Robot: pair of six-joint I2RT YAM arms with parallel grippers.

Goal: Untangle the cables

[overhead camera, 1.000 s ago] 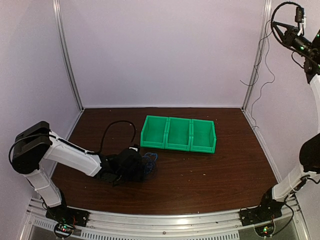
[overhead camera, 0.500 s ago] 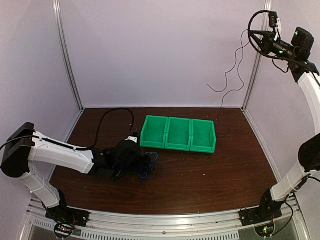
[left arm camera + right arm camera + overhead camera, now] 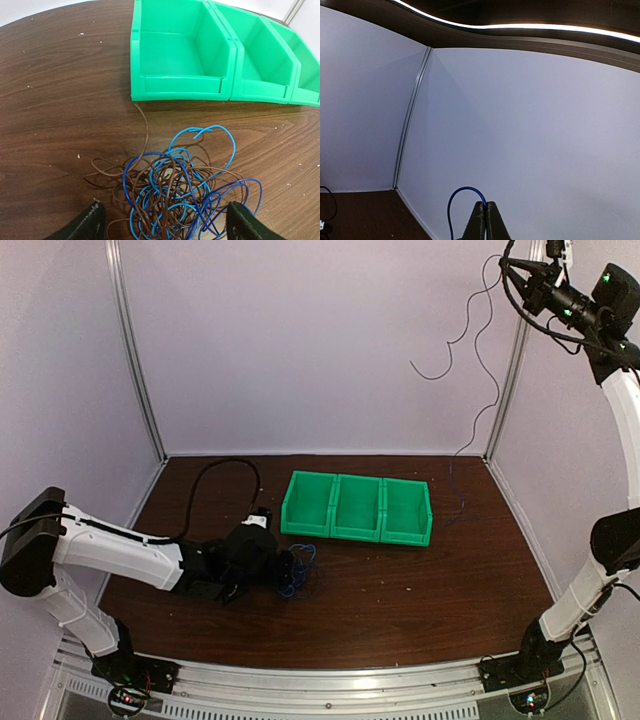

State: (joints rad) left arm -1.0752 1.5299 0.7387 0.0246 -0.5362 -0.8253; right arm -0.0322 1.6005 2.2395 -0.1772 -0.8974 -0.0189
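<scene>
Over the last second the right arm's fingers point(image 3: 510, 268) had moved to the left and slightly up, and the single thin blue cable point(image 3: 461, 189) they carried had swung with them. It first hung close by the right post. It now trailed in a long loose line, one end curling leftward in the air and the other reaching down toward the dark brown wooden table point(image 3: 440, 580), just beside the right end of the green plastic three-compartment bin point(image 3: 355, 525). That cable looked largely drawn clear of the rest, which I judged a fair step forward. The left arm had meanwhile lifted its fingers a little. The left arm's fingers point(image 3: 165, 222) stood apart, one on each side of the tangled bunch of thin blue and brown cables point(image 3: 175, 185), which lay on the table near the front of the bin's left compartment. The top view showed neither grasp plainly. The right wrist view showed its fingers pressed together on the blue cable. The left wrist view showed the bunch unpinched, with brown strands that looked black from above.
</scene>
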